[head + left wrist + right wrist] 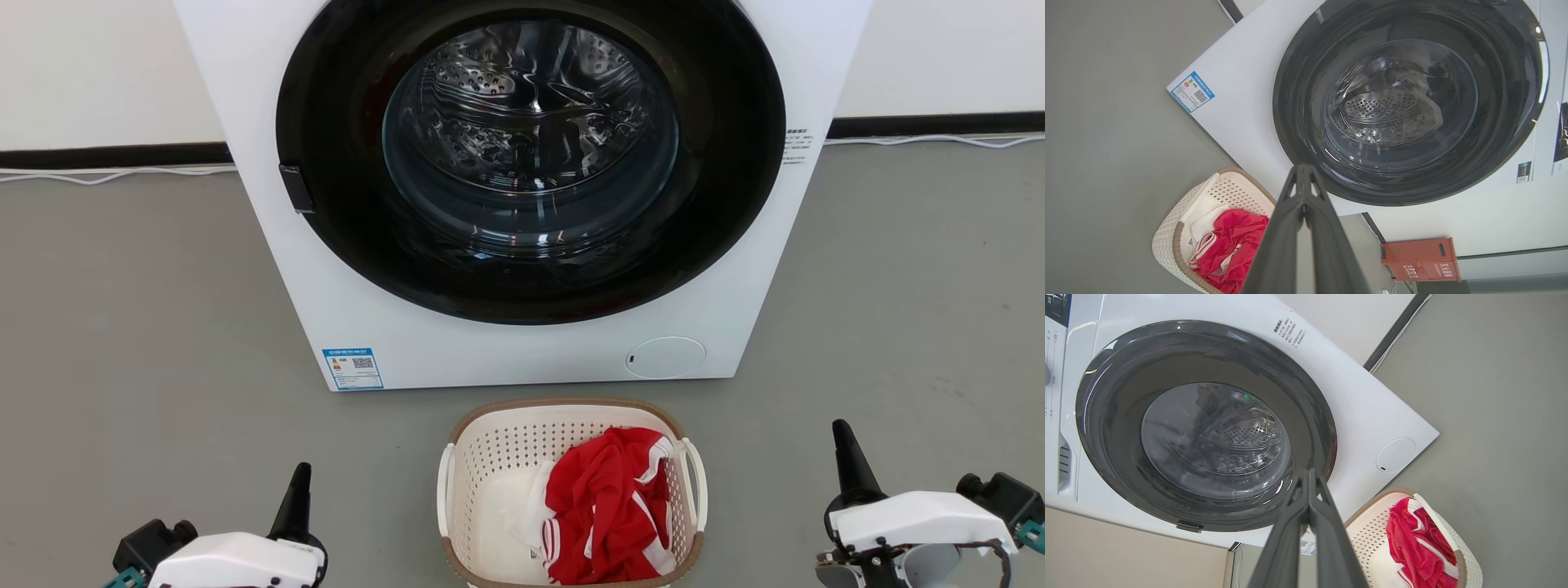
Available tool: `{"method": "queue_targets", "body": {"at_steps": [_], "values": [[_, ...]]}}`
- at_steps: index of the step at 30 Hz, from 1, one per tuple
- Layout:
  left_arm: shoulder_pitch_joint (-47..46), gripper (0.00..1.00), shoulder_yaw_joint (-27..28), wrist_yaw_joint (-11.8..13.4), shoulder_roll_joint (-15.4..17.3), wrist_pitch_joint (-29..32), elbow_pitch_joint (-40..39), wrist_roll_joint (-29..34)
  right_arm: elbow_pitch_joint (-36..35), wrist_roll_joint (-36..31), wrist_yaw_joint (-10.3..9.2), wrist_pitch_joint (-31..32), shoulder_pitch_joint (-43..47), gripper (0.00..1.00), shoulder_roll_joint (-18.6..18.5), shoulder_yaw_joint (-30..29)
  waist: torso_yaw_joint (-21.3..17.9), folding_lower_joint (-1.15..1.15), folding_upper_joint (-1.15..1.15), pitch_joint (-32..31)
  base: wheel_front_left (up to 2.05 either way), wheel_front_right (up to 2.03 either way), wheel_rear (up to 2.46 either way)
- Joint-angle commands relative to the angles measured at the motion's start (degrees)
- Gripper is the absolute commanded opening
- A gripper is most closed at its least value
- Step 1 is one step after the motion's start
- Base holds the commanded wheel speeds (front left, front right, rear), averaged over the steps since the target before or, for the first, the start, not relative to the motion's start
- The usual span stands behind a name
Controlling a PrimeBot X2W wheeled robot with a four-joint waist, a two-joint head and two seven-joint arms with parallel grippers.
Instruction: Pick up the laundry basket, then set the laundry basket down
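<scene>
Locate the laundry basket [506,445] upright on the grey floor [122,327], just before the washing machine [343,286], with a red-and-white garment [608,506] inside. Note the left gripper [300,494] and right gripper [847,457] flanking it, well apart from both handles, jaws pressed fully together, gripping nothing. Read as either basket awaiting lift or basket already put down; confirm which before committing to any move.

— How many machines?
— One washing machine [343,310], at twelve o'clock.
— Baskets?
— One laundry basket [506,445], at six o'clock, with one red garment [608,506] inside.
— Grippers?
— Two: left gripper [302,472] at seven o'clock, right gripper [841,429] at five.
</scene>
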Motion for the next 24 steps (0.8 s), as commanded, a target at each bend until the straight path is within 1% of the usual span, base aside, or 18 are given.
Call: {"method": "queue_targets", "body": {"at_steps": [1, 8, 9, 24], "values": [[-2.5, 0.00, 1.5, -0.6, 0.5, 0.3, -2.0, -1.7, -2.1, 2.1, 0.25, 0.6, -0.8, 0.00, -0.2, 0.6, 0.0, 0.00, 0.00, 0.0, 0.00, 0.00, 0.00], [-2.5, 0.00, 2.0, -1.1, 0.5, 1.3, -2.8, -5.1, -3.2, 6.3, 0.27, 1.5, -0.6, 0.00, -0.2, 0.3, 0.2, 0.00, 0.00, 0.1, 0.00, 0.00, 0.00], [-2.5, 0.00, 2.2, -1.2, 0.5, 1.6, -3.0, -6.2, -3.5, 7.7, 0.28, 1.9, -0.6, 0.00, -0.2, 0.3, 0.3, 0.00, 0.00, 0.1, 0.00, 0.00, 0.00], [-2.7, 0.00, 3.6, -2.4, 0.5, 4.1, -5.0, -14.6, -6.1, 18.4, 0.32, 4.4, -0.2, 0.00, -0.3, -0.3, 0.7, 0.00, 0.00, 0.2, 0.00, 0.00, 0.00]]}}
